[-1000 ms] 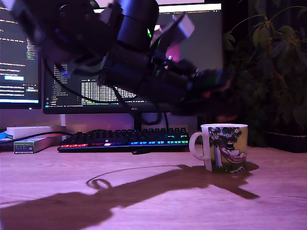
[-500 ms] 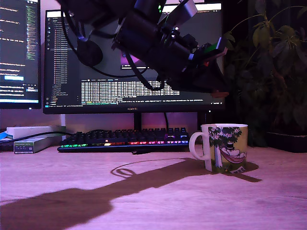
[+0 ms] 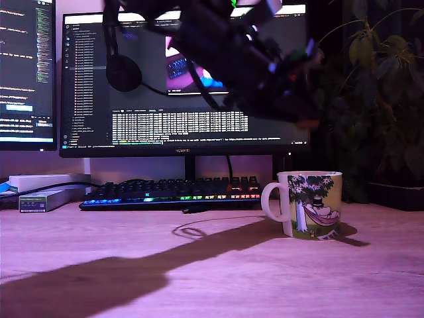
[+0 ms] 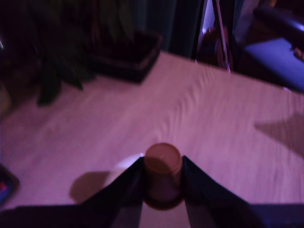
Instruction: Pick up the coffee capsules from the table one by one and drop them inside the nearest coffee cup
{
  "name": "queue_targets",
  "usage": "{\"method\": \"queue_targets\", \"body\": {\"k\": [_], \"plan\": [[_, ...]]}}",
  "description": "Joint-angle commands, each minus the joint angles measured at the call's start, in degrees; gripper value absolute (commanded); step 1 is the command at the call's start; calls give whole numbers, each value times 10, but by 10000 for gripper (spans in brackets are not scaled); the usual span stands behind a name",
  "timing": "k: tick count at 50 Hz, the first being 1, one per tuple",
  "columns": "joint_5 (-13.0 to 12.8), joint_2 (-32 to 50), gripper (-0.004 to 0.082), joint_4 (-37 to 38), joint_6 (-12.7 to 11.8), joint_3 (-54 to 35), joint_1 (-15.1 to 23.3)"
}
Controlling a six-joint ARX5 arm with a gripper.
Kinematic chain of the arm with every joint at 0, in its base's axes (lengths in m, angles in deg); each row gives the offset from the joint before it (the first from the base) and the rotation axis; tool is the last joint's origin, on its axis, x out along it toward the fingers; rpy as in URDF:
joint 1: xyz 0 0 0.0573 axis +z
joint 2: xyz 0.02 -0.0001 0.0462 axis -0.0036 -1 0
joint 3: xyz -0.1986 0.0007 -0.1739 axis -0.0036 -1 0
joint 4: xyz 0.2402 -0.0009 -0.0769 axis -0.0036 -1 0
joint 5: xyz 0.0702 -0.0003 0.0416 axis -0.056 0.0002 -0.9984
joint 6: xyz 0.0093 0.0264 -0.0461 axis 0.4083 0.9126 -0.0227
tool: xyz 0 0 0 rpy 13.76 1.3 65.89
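End effector [image 4: 163, 183] is grasping the brown coffee capsule [image 4: 163, 173] between its jaws, hovering high over the table [image 3: 199, 271], with the coffee cup [image 3: 311, 202] lying almost directly below.

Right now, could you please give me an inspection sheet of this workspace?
Surface: wooden desk, arm's shadow across it.
Job's things: brown capsule in the gripper; mug upright on the exterior view's right.
Clutter: keyboard, boxes at the back.
Grippers: gripper raised above the mug, fingers shut on the capsule.
Cables: one by the boxes.
Surroundings: monitors, plant.
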Motion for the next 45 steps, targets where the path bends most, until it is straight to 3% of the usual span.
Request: {"method": "queue_targets", "body": {"k": [1, 24, 27, 35, 38, 45], "plan": [[-2, -22, 128, -1, 9, -3, -2], [-5, -23, 136, -33, 8, -3, 2], [-7, -23, 204, -33, 9, -3, 2], [-7, -23, 534, -33, 8, -3, 2], [-7, -23, 573, -33, 8, -3, 2], [-7, -23, 573, -33, 9, -3, 1]]}}
